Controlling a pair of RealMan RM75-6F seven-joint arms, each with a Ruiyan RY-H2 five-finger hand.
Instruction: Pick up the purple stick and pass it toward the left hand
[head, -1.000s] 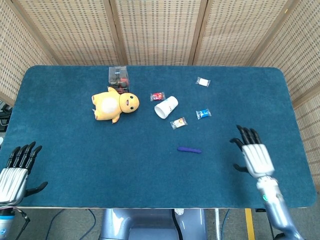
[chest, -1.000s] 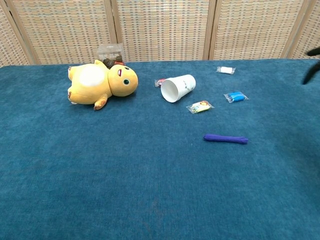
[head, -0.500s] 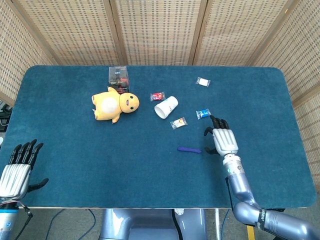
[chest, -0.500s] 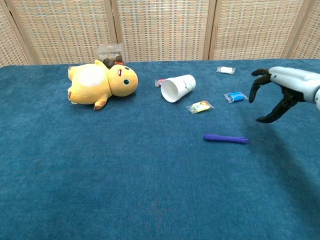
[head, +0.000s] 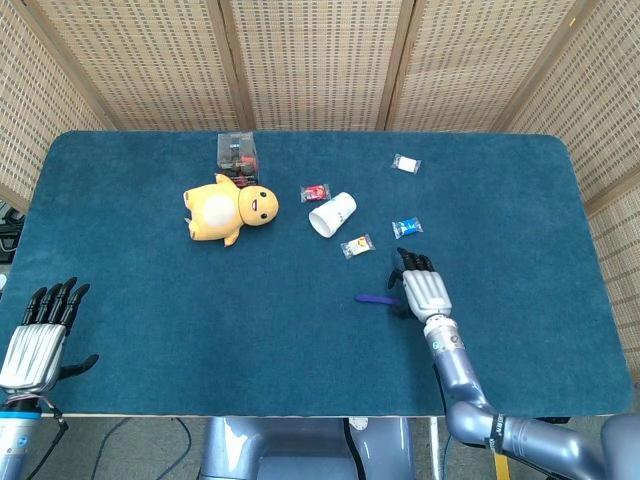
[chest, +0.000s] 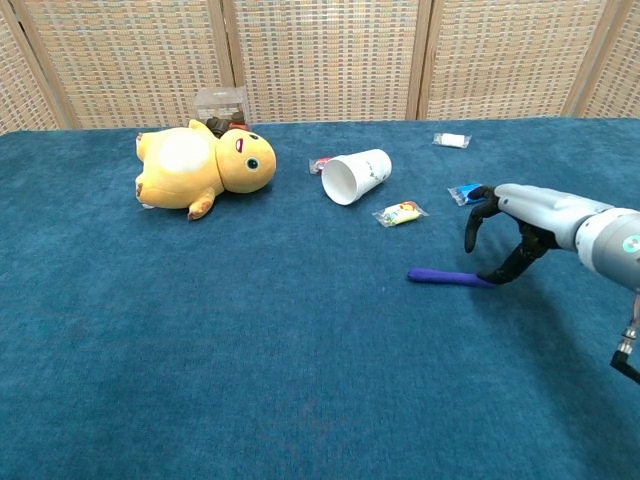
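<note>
The purple stick (head: 373, 298) (chest: 440, 277) lies flat on the blue table cloth, right of centre. My right hand (head: 422, 288) (chest: 510, 234) hovers over its right end with fingers spread and curved downward; the thumb tip sits at the stick's right end. Nothing is held in it. My left hand (head: 38, 335) is held open above the table's near left corner, palm down, and does not show in the chest view.
A yellow plush duck (head: 229, 209) (chest: 197, 167) lies at the back left, with a clear box (head: 237, 152) behind it. A tipped white paper cup (head: 333, 214) (chest: 356, 176) and several small wrapped candies (head: 357, 246) (chest: 400, 212) lie just beyond the stick.
My right hand has swept leftward from the table's right side to the stick's right end. The stick and the left hand have stayed in place.
</note>
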